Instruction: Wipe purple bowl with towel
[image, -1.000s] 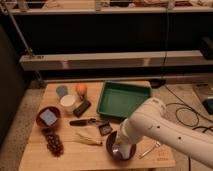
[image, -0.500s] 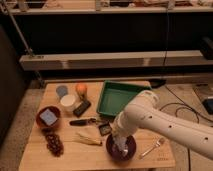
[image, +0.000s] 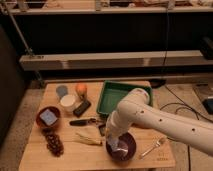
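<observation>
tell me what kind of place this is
Probably a robotics lab staged as a kitchen: a table with a bowl, tray and fork, trailing cables, bare rails behind. The gripper is above the bowl.

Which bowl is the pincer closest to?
The purple bowl on the right; the pincer is above it. The brown bowl, holding something blue, sits far left.

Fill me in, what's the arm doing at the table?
The robot's white arm reaches down over the wooden table. Its gripper is above the purple bowl near the front edge. It appears to be moving over the bowl. The green tray sits behind the bowl, and a fork lies just right of it.
</observation>
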